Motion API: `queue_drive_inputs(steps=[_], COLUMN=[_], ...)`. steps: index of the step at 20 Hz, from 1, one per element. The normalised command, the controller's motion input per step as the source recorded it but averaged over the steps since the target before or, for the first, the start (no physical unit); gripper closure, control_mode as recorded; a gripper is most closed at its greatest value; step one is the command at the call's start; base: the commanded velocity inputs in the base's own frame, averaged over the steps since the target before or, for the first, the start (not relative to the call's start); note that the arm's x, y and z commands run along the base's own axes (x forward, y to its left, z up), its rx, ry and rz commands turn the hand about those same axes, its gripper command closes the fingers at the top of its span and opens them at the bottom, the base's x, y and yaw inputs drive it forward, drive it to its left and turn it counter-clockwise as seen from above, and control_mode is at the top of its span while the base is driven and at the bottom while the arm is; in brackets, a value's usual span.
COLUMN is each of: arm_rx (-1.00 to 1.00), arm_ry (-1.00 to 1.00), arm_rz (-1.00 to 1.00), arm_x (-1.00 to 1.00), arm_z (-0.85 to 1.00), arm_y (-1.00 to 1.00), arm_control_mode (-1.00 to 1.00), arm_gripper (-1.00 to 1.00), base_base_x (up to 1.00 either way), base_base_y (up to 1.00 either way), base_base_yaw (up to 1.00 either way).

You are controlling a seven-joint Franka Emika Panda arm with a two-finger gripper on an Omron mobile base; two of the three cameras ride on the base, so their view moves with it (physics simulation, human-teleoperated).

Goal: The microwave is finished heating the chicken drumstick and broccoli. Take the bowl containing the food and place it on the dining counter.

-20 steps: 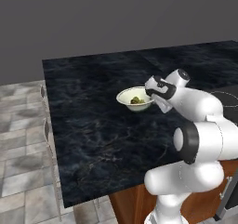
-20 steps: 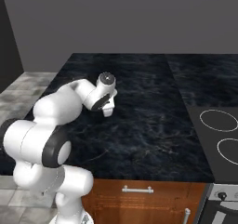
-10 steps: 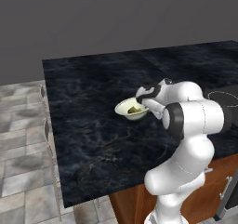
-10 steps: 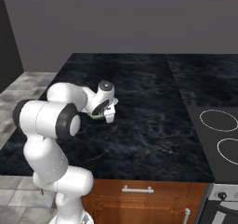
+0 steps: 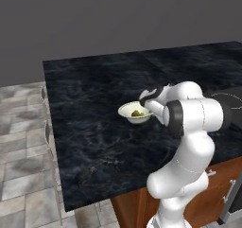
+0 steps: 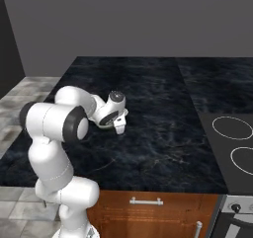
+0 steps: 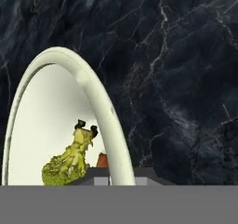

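Now the gripper [image 7: 110, 175] pinches the bowl [image 5: 128, 110] rim (broccoli [image 7: 70, 159] inside).

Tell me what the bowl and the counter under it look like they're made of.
The bowl looks like glazed ceramic, possibly plastic: smooth, plain cream-white, with a thick rounded rim in the hand view. The dining counter looks like polished black marble: pale veining runs across a flat dark top with square edges, over a wooden base.

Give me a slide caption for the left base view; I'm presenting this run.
Gripper clamped on the rim of the bowl holding broccoli, low over the dining counter.
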Motion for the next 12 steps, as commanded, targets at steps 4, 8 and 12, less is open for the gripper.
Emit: queue_drive_inputs(steps=[4, 8, 12], arm_rx=[0.00, 0.00, 0.00], arm_ry=[0.00, -0.02, -0.05], arm_rz=[0.00, 0.00, 0.00], arm_x=[-0.01, -0.25, -0.62], arm_z=[-0.27, 0.17, 0.75], arm_y=[-0.07, -0.01, 0.00], arm_control_mode=[-1.00, -1.00, -1.00], arm_gripper=[1.00, -1.00, -1.00], base_base_x=[0.00, 0.00, 0.00], base_base_y=[0.00, 0.00, 0.00], base_base_yaw=[0.00, 0.00, 0.00])
